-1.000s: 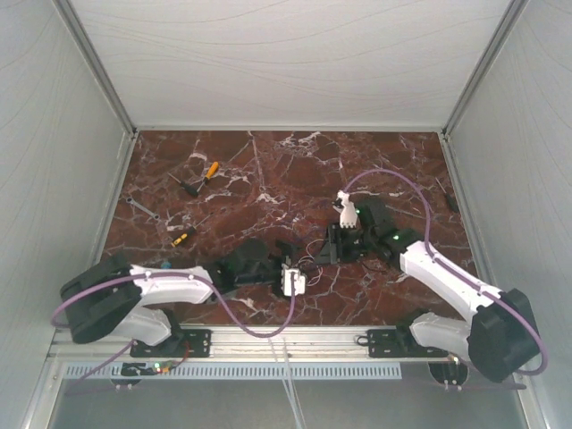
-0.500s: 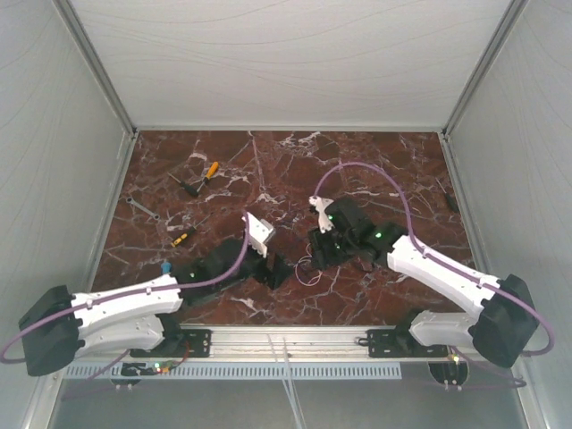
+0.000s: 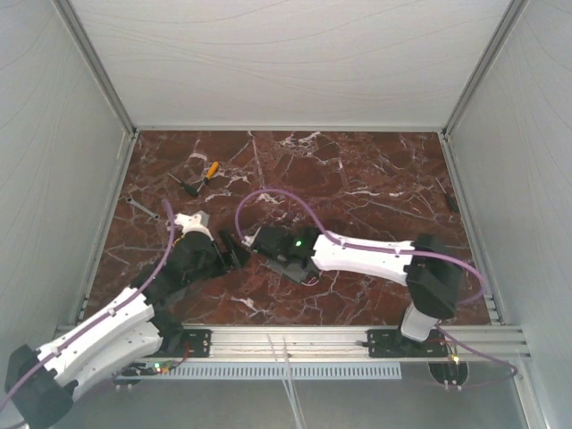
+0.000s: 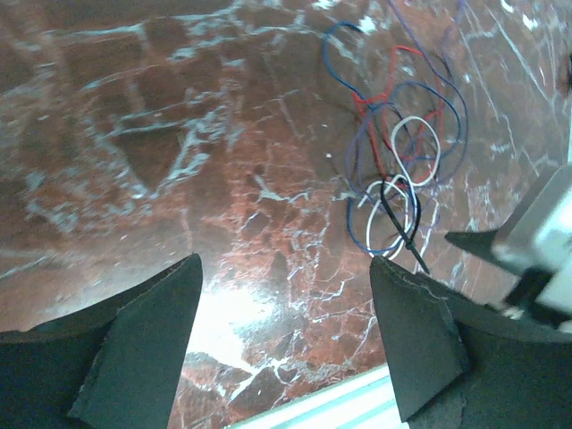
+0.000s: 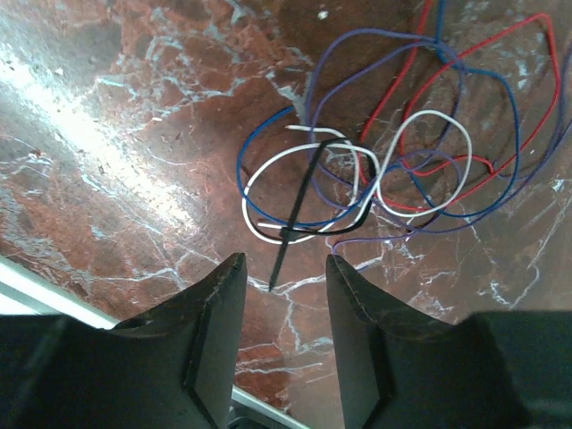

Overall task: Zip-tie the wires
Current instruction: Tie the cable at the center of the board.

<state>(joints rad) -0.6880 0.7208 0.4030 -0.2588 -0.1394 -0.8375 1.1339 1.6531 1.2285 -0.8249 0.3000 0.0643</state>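
Observation:
The wires (image 5: 402,161) lie on the marble in loose loops of blue, red, white and purple strands. A black zip tie (image 5: 299,214) is looped round the white and blue strands, and its tail points at my right gripper (image 5: 284,279). That gripper hovers open just short of the bundle, with the tail tip at the mouth of its gap. In the left wrist view the wires (image 4: 402,152) and zip tie (image 4: 399,219) sit up and to the right of my open, empty left gripper (image 4: 281,308). From above, both grippers (image 3: 238,249) (image 3: 268,243) meet near the table's middle.
An orange-handled screwdriver (image 3: 207,172) and a wrench (image 3: 143,208) lie at the back left. The metal front rail (image 3: 286,342) runs along the near edge. The right arm (image 3: 366,255) stretches across the centre, and grey walls close in both sides.
The right arm has swung left across the centre, over the wires. The left arm has pulled back towards the left. The left jaws have narrowed a little.

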